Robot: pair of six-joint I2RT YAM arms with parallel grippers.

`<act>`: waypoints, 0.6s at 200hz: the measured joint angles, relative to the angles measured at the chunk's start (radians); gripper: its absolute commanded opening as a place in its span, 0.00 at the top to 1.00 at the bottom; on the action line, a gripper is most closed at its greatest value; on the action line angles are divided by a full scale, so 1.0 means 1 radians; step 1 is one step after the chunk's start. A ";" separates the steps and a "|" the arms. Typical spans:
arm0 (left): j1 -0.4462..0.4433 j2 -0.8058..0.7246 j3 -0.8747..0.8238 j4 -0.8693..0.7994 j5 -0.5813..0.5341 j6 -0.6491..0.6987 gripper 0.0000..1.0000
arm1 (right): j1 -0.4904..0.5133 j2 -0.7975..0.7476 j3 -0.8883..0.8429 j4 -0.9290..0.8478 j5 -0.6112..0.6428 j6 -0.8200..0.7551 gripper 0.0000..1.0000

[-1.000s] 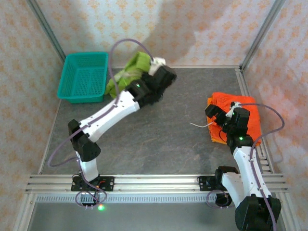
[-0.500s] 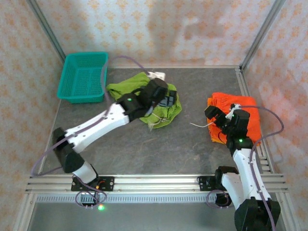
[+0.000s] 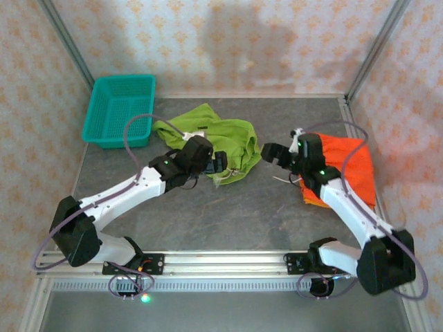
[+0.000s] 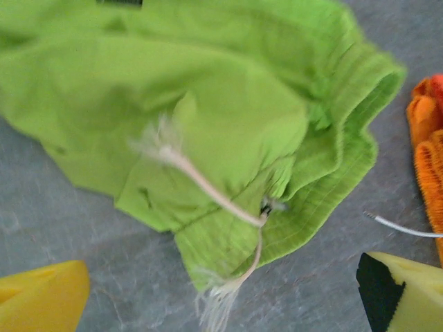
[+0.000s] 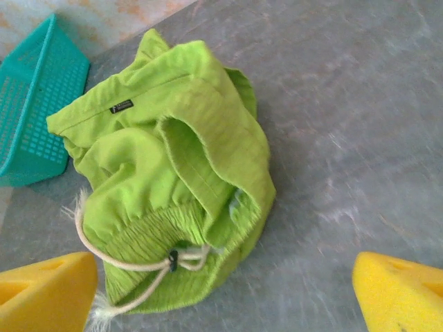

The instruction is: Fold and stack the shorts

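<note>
Lime green shorts crumpled, left pincer wide, right pincer wide, both empty

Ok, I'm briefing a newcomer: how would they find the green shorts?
Start at the teal plastic mesh basket in the far left corner. Just right of it lie crumpled lime green fabric shorts. Their only neighbours are orange fabric shorts.

- The lime green shorts lay crumpled in a loose, unfolded heap just to the right of the teal basket, slightly nearer the front.
- Their gathered waistband faced forward, with a cream drawstring knotted and frayed at its ends. A small dark label showed on the far side.
- The orange shorts lay folded well to the right of the basket, beyond the green pair and apart from it.
</note>
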 measured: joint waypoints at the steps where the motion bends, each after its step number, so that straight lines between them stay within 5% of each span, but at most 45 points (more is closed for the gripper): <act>1: 0.000 0.001 -0.002 0.000 0.001 -0.003 0.01 | 0.004 0.011 0.008 0.000 0.003 -0.003 0.08; 79: 0.008 0.203 -0.073 0.171 0.129 -0.132 0.08 | 0.087 0.458 0.320 -0.009 0.088 -0.052 0.18; 101: 0.008 0.272 -0.066 0.192 0.137 -0.140 0.20 | 0.099 0.544 0.382 -0.010 0.094 -0.053 0.27; 120: 0.014 0.321 -0.051 0.198 0.135 -0.142 0.43 | 0.102 0.596 0.425 -0.019 0.111 -0.058 0.52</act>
